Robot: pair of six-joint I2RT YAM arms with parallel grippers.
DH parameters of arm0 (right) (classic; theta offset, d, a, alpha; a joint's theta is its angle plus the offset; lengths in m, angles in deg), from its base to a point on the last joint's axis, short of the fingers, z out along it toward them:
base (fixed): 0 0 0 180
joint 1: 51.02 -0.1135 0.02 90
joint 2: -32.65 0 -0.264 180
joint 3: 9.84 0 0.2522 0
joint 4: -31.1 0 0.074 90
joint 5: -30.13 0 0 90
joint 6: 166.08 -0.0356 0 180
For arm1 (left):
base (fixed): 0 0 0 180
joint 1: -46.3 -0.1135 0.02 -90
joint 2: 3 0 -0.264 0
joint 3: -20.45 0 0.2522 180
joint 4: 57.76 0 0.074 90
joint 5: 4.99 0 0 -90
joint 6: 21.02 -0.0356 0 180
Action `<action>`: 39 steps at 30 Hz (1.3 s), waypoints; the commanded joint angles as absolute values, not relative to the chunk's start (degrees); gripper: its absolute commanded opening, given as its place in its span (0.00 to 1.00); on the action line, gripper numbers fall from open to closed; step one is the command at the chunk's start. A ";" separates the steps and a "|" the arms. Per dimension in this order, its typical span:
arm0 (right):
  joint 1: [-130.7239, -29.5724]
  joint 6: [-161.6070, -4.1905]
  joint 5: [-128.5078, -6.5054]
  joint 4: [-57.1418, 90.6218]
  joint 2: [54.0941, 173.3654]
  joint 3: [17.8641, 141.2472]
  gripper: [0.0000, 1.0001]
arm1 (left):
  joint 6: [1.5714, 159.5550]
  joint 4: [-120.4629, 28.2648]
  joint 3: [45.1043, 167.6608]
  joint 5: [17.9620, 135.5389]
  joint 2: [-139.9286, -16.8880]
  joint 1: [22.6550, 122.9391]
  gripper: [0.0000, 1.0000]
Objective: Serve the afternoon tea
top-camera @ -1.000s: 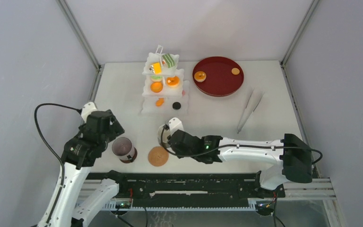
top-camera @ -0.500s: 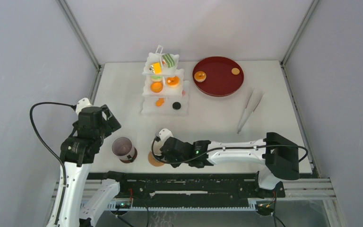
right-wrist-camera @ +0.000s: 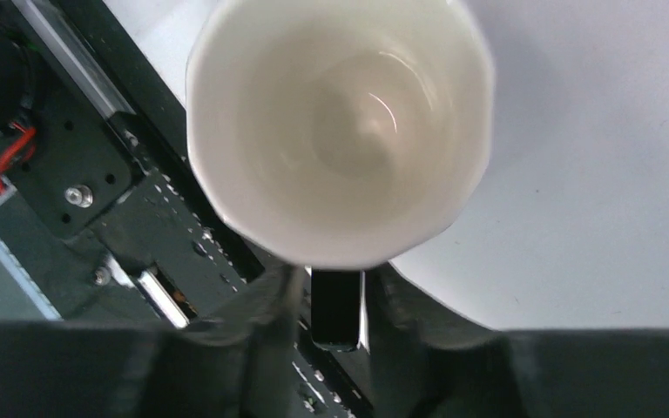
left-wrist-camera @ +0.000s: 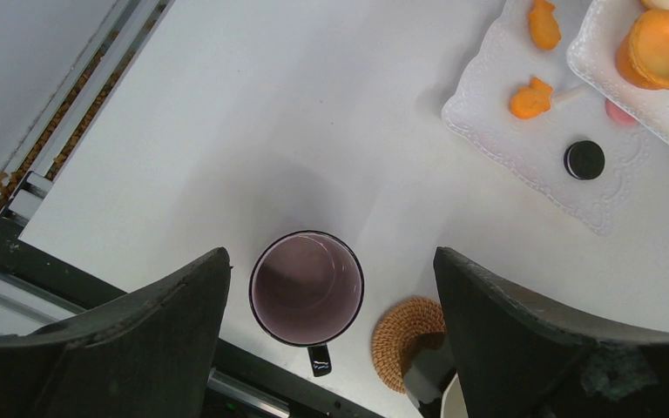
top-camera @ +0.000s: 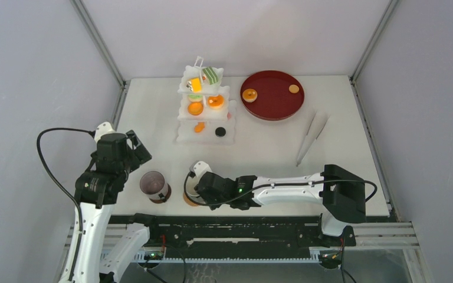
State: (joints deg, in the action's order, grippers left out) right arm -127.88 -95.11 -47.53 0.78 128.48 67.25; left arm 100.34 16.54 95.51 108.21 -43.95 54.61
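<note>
The mauve mug (top-camera: pixel 153 186) stands upright near the front edge, its handle toward the rail; it also shows in the left wrist view (left-wrist-camera: pixel 307 287). My left gripper (top-camera: pixel 131 152) (left-wrist-camera: pixel 329 261) is open and empty above it, jaws wide apart. My right gripper (top-camera: pixel 196 184) (right-wrist-camera: pixel 335 300) is shut on the handle of the black mug (top-camera: pixel 191 190), whose inside is white (right-wrist-camera: pixel 340 131). It holds the mug over a round brown coaster (top-camera: pixel 186 201) (left-wrist-camera: pixel 401 335), mostly covering it. The white three-tier stand (top-camera: pixel 206 127) holds orange, green and yellow pastries at the back.
A dark red round tray (top-camera: pixel 274 103) with two small orange pastries sits at the back right. Long metal tongs (top-camera: pixel 311 137) lie right of centre. The black front rail (top-camera: pixel 224 233) runs just in front of the mugs.
My right arm has carried the black mug left and toward the front edge, over the coaster. My left gripper has barely moved.
</note>
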 commanded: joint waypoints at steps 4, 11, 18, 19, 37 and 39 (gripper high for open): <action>-128.63 -93.36 -46.03 5.27 126.74 71.03 0.54 | 99.22 13.72 95.96 106.05 -44.12 54.12 0.91; -128.66 -93.16 -45.34 3.93 124.52 72.19 0.76 | 98.97 13.42 95.73 106.02 -44.21 54.05 0.91; -125.71 -89.24 -43.43 -1.87 116.83 78.03 0.88 | 96.61 10.48 101.97 102.76 -46.89 54.06 0.93; -123.98 -89.42 -43.12 -2.42 114.93 78.55 0.90 | 96.12 10.02 103.88 102.20 -47.92 54.09 0.93; -84.11 -100.33 -32.89 -21.94 96.12 87.32 0.97 | 93.17 -9.89 111.97 98.59 -50.75 54.07 0.99; -82.18 -100.38 -34.75 -18.07 91.60 83.87 0.97 | 93.22 -10.16 112.05 99.64 -50.83 54.01 1.00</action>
